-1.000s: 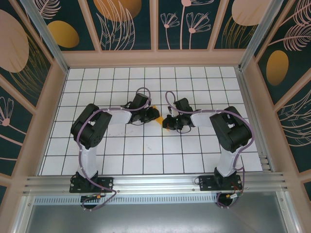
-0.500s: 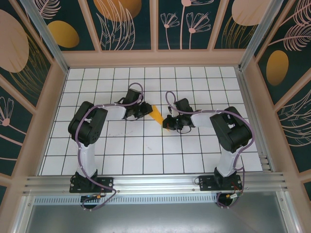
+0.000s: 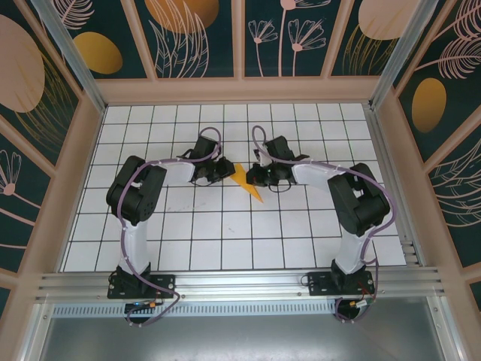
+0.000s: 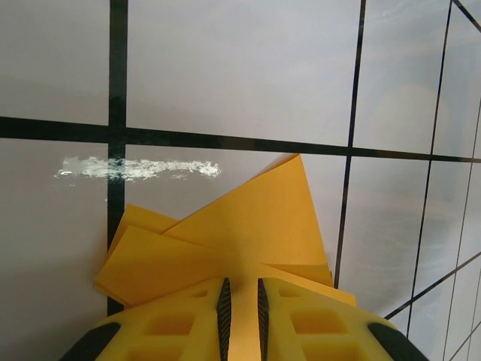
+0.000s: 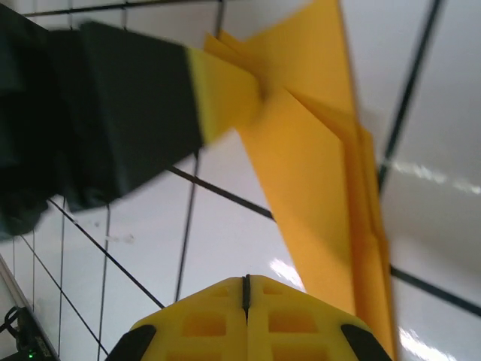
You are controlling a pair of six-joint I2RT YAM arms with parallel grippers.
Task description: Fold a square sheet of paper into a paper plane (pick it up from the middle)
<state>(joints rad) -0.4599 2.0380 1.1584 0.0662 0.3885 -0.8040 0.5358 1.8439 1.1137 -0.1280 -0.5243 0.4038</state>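
One paper plane (image 4: 255,218) under part-open left end effector (image 4: 240,293); right end effector (image 5: 246,289) closed.

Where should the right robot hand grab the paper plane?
Probably the long folded edge of the paper plane facing it, coming in from the right. The paper is thin and layered, and the left gripper is at the opposite side. The right gripper is shut, so it must open first.

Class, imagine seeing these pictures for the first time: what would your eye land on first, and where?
A bright orange-yellow paper plane, creased and pointed, rests near the middle of the white gridded table. The left gripper rests part open at its edge, while the right gripper sits shut and empty beside it.
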